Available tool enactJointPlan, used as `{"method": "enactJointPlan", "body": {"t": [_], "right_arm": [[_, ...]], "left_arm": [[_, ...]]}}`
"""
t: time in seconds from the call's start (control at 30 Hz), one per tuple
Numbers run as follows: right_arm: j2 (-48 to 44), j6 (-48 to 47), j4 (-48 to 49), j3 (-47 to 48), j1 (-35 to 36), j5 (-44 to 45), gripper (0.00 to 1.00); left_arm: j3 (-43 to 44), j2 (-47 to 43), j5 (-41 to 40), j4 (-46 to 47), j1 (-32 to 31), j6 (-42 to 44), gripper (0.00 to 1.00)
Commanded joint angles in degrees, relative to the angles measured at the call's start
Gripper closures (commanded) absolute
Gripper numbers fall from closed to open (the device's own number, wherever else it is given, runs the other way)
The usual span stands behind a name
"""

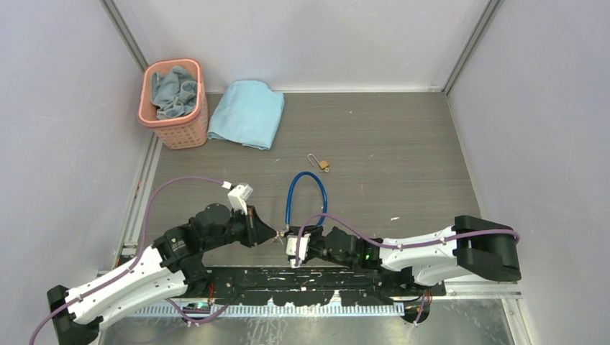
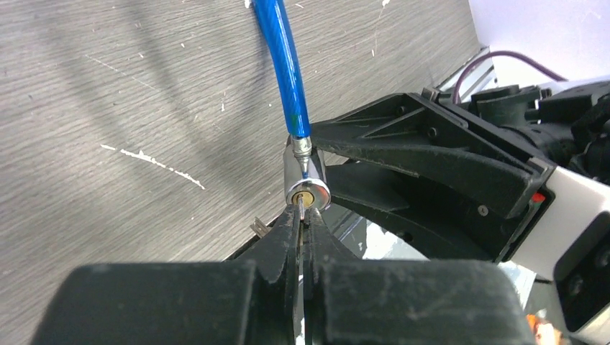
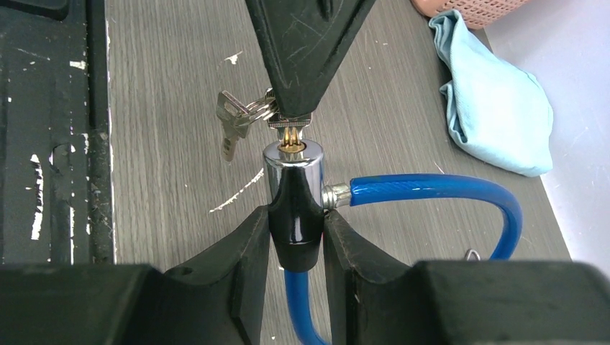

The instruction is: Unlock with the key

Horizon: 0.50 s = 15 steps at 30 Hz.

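The blue cable [image 1: 306, 188] forms a loop on the table, and its chrome lock barrel [image 3: 291, 176] is lifted near the front edge. My right gripper [image 3: 296, 223] is shut on the barrel's black end. My left gripper [image 2: 306, 224] is shut on the small silvery key [image 3: 290, 131], whose blade sits in the barrel's brass keyhole [image 2: 308, 195]. A spare key [image 3: 230, 129] hangs from the ring beside it. In the top view the two grippers meet tip to tip, the left [image 1: 275, 236] and the right [image 1: 308, 241].
A small brass padlock [image 1: 321, 164] lies on the table beyond the cable loop. A pink basket [image 1: 188, 123] with a cloth stands at the back left, with a folded light blue towel [image 1: 247, 113] beside it. A black rail [image 1: 302, 287] runs along the near edge.
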Motion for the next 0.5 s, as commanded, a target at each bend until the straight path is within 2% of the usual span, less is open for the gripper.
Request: {"method": "enactJointPlan", "body": {"t": [0.0, 0.2, 0.47], "right_arm": [[-3.6, 2.1, 6.6, 4.1, 0.7, -1.8, 0.99], [-7.5, 5.0, 1.3, 5.6, 0.8, -0.8, 0.99], [-14.2, 12.0, -13.2, 9.6, 0.1, -6.3, 0.99]], "left_arm": [[0.6, -0.8, 3.0, 5.4, -0.1, 6.9, 1.00], [1.0, -0.6, 7.8, 6.3, -0.1, 12.8, 1.00], [1.2, 0.4, 12.4, 10.0, -0.1, 18.2, 1.00]]}}
